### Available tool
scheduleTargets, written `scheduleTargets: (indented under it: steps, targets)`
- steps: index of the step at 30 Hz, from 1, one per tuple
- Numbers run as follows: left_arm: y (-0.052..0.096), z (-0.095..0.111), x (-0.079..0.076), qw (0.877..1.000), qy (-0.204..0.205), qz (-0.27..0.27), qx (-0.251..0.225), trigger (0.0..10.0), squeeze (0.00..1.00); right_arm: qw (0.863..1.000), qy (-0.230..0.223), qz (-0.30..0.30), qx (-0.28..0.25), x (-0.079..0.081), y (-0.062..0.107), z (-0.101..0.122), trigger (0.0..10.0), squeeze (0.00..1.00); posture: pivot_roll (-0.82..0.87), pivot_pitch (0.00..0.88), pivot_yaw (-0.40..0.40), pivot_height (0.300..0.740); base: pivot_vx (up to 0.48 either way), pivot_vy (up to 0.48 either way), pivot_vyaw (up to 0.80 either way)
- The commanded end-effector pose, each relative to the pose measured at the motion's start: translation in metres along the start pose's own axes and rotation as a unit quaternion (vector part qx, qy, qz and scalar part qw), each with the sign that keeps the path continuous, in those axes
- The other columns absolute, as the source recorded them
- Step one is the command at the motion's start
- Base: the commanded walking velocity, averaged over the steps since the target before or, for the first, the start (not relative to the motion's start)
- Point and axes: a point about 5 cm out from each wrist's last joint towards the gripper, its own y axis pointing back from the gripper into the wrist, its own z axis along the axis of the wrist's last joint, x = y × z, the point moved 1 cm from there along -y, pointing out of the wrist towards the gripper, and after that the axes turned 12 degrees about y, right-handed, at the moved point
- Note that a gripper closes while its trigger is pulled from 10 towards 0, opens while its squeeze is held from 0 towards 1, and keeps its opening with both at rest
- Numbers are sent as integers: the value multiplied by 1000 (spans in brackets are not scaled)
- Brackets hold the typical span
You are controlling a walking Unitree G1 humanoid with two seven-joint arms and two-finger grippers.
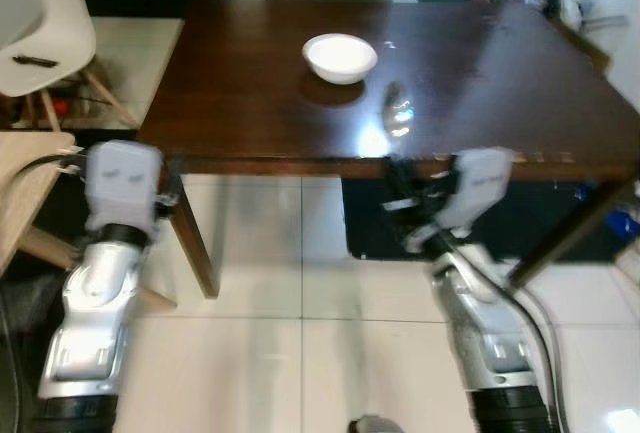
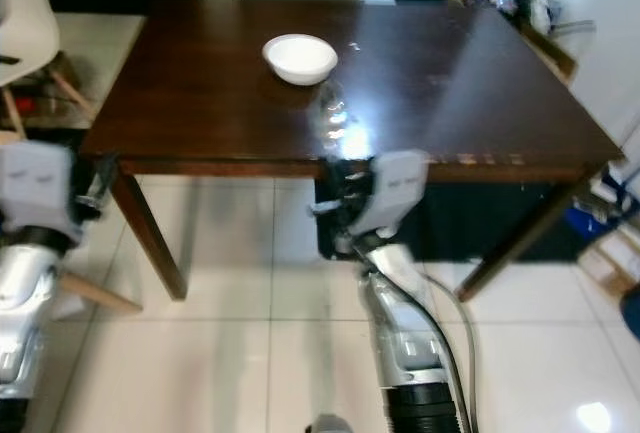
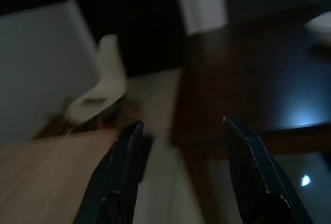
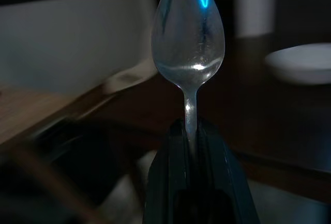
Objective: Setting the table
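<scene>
The right hand [image 4: 189, 146] is clamped on the handle of a metal spoon [image 4: 189, 43], whose long axis runs straight out from the fingers, bowl leading. The white bowl [image 1: 340, 57] sits on the dark wooden surface [image 1: 250, 103] toward 11 o'clock of that hand, well apart. The right arm is nearer. The left hand [image 3: 181, 172] hangs spread and empty. No readable writing.
</scene>
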Motion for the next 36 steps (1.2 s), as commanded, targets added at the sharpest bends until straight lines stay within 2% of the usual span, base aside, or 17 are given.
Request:
scheduleTargets:
  steps: [1,8,10,19,26,33,36]
  targets:
    - [4,-5,-7,1000,10,-7,16,10000,0,1000,-4,-4,11,-6,5,-4,10000,0,-126,70,52,740,0,0,788]
    - [3,-4,-12,1000,18,-11,17,10000,0,1000,-19,16,12,-2,7,-3,10000,0,-125,70,52,740,0,0,788]
    - [2,-2,-14,999,29,-10,22,10000,0,998,-41,38,9,3,8,-1,10000,0,-125,70,52,740,0,0,788]
    - [0,1,-17,998,45,1,33,10000,0,994,-88,69,-4,11,9,6,10000,0,-122,68,56,740,0,0,788]
    - [-4,2,-21,998,51,0,33,10000,0,993,-91,73,-3,11,8,7,10000,0,-122,68,56,740,0,0,788]
    - [-8,4,-25,998,54,-4,35,10000,0,993,-90,71,3,9,9,7,10000,0,-127,60,59,740,458,0,788]
    - [-8,4,-26,998,55,-5,36,10000,0,995,-82,51,3,4,9,7,10000,0,-128,59,60,740,480,0,781]
